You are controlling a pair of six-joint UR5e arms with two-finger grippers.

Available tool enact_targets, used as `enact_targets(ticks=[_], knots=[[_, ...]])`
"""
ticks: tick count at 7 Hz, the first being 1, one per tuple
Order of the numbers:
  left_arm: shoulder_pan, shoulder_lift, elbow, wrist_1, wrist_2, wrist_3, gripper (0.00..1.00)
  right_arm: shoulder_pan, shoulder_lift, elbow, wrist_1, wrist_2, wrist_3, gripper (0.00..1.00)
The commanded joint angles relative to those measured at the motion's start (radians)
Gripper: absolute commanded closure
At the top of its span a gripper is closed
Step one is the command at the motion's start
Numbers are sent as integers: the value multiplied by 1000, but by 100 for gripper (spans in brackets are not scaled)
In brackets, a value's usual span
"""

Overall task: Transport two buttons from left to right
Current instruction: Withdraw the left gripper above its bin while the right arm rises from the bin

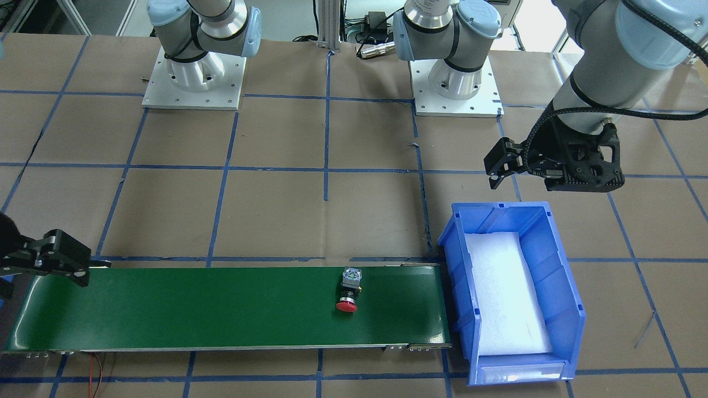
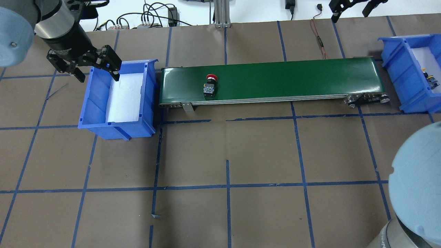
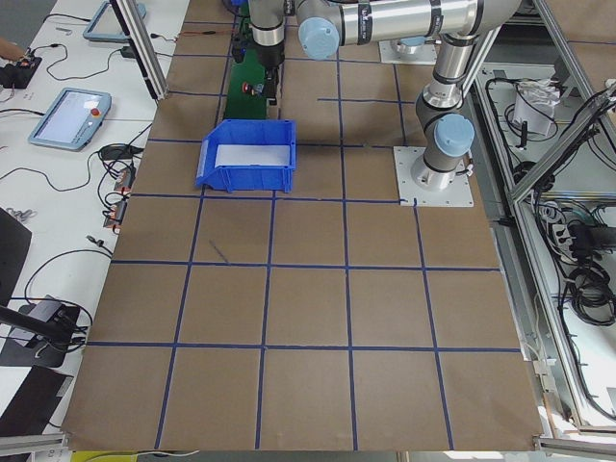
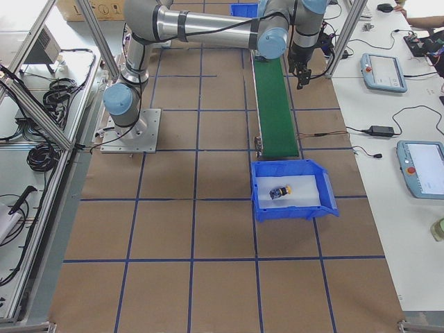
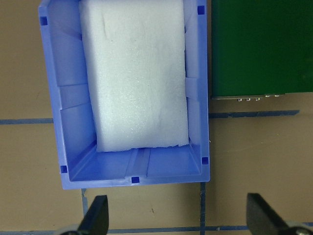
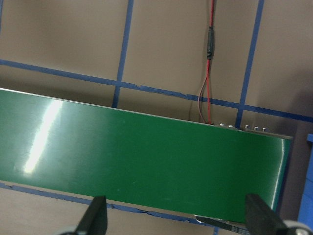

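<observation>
Notably, the front view misses the yellow button (image 4: pixel 281 191) in its bin (image 4: pixel 295 212); left hand (image 5: pixel 178 218) and right hand (image 6: pixel 177 215) gape empty.

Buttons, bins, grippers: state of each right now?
red button: on its side on the belt, near its left end
yellow button: lying in the right bin
left bin: foam pad, no button
left gripper: open, holding nothing
right gripper: open, over the belt

I can read no text from here. The red button (image 1: pixel 348 290) carries a pale printed patch on its body, too small to make out. Marks on the pendant screen (image 4: pixel 383 72) and cardboard box (image 4: pixel 94 8) are blurred.
</observation>
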Motion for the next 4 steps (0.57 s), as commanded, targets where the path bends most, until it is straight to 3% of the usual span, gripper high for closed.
enact_targets(ticks=[1, 4], knots=[[0, 2, -1, 0, 0, 0, 0, 62, 10, 1, -9, 1, 172, 0], [0, 2, -4, -2, 5, 0, 0, 59, 20, 7, -15, 6, 157, 0]])
